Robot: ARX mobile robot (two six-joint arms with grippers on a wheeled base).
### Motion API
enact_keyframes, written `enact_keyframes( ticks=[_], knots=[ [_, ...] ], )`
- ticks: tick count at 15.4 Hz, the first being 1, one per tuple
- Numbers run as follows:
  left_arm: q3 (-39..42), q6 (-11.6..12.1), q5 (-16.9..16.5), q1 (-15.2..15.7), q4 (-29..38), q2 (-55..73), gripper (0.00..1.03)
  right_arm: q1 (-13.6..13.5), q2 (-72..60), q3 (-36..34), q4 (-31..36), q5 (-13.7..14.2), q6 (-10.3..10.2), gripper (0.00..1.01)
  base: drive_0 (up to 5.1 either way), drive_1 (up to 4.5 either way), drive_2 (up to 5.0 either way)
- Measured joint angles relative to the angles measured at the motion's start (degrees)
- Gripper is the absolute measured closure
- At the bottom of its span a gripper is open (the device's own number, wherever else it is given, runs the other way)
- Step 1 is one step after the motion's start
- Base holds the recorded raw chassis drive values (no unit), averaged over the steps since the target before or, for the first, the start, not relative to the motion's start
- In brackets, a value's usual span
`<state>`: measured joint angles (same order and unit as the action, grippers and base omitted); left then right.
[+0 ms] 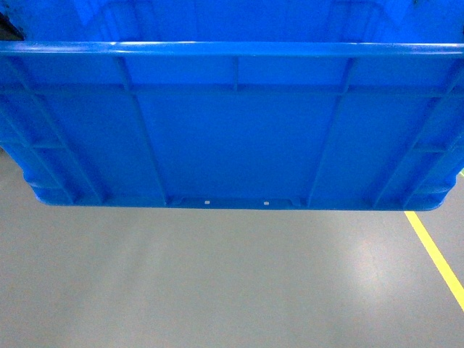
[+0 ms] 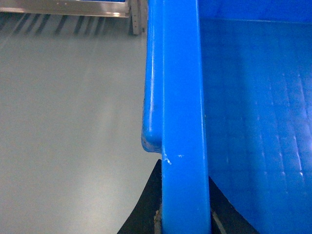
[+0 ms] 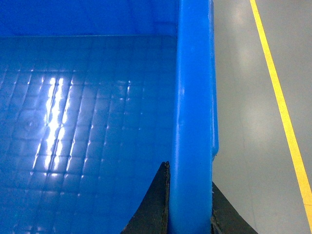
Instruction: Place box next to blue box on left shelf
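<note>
The box (image 1: pixel 232 138), a large bright-blue ribbed crate, hangs above the grey floor, and its near wall fills the upper half of the head view. My left gripper (image 2: pixel 184 195) is shut on the box's left rim (image 2: pixel 180 97), one black finger (image 2: pixel 146 209) on each side of it. My right gripper (image 3: pixel 190 195) is shut on the right rim (image 3: pixel 195 97) in the same way. The box hides both grippers in the head view. The silver front bar of the left shelf (image 2: pixel 68 7) shows at the top of the left wrist view. A strip of the other blue box can be made out above the bar.
Bare grey floor (image 1: pixel 217 283) lies below the box. A yellow floor line (image 1: pixel 435 254) runs along the right side and shows as a yellow line (image 3: pixel 278 92) in the right wrist view. Floor (image 2: pixel 73 122) separates the box from the shelf bar.
</note>
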<state>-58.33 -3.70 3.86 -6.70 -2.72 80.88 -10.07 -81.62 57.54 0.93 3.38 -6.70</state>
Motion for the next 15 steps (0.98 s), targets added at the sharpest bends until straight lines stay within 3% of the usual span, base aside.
enact_keyframes(
  ticks=[15],
  knots=[
    [0.0,0.0,0.0,0.0,0.0,0.0,0.97,0.0,0.0,0.0,0.0,0.0,0.0,0.93,0.0,4.27,-4.2]
  ],
)
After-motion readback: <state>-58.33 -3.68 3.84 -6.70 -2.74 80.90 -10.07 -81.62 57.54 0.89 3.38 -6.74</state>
